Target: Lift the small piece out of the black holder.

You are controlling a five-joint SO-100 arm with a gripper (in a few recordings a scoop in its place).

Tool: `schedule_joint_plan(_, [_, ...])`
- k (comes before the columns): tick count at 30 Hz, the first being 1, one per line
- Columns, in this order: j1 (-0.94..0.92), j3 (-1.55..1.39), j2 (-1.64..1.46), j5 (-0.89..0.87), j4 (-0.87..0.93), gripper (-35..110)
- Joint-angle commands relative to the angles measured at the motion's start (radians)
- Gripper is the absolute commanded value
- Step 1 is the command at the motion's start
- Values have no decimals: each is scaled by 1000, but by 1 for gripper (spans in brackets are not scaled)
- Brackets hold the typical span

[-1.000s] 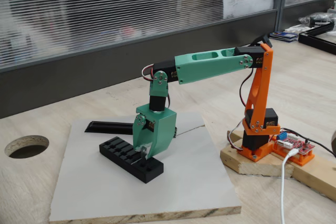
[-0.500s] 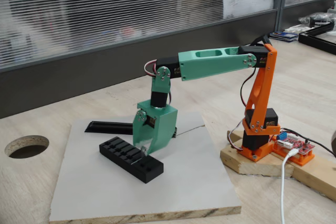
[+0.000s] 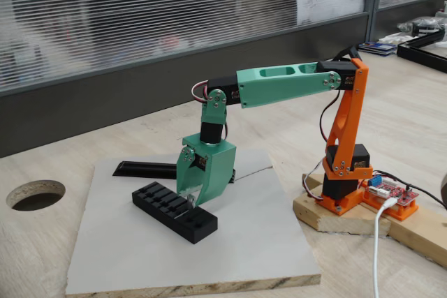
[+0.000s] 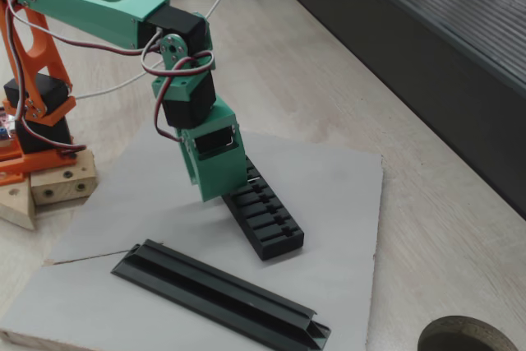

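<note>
The black holder (image 3: 167, 209) (image 4: 269, 221), a slotted block, lies on the grey board (image 3: 237, 256) (image 4: 345, 178). My green gripper (image 3: 190, 200) points down over the holder's right part, with its tips just above the slotted top. The jaws stand partly open, and a tiny silver-grey bit, the small piece (image 3: 191, 204), shows between the tips. In the fixed view from behind, the gripper's body (image 4: 212, 162) hides its tips and the piece, and the holder sticks out from under it.
A long black V-profile bar (image 3: 143, 169) (image 4: 218, 293) lies on the board beyond the holder. A round hole (image 3: 35, 195) (image 4: 468, 339) is cut in the wooden table. The orange arm base (image 3: 342, 193) stands on a wood block beside a red circuit board (image 3: 391, 193).
The gripper rose a little off the holder's top with the silver piece between its tips. Over the last half second it has hardly moved.
</note>
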State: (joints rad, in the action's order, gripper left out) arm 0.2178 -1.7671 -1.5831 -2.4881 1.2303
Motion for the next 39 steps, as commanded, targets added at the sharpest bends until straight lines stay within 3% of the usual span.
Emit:
schedule_joint_plan(1, [20, 12, -23, -9, 6, 31])
schedule_joint_plan(39, [21, 14, 28, -6, 5, 31])
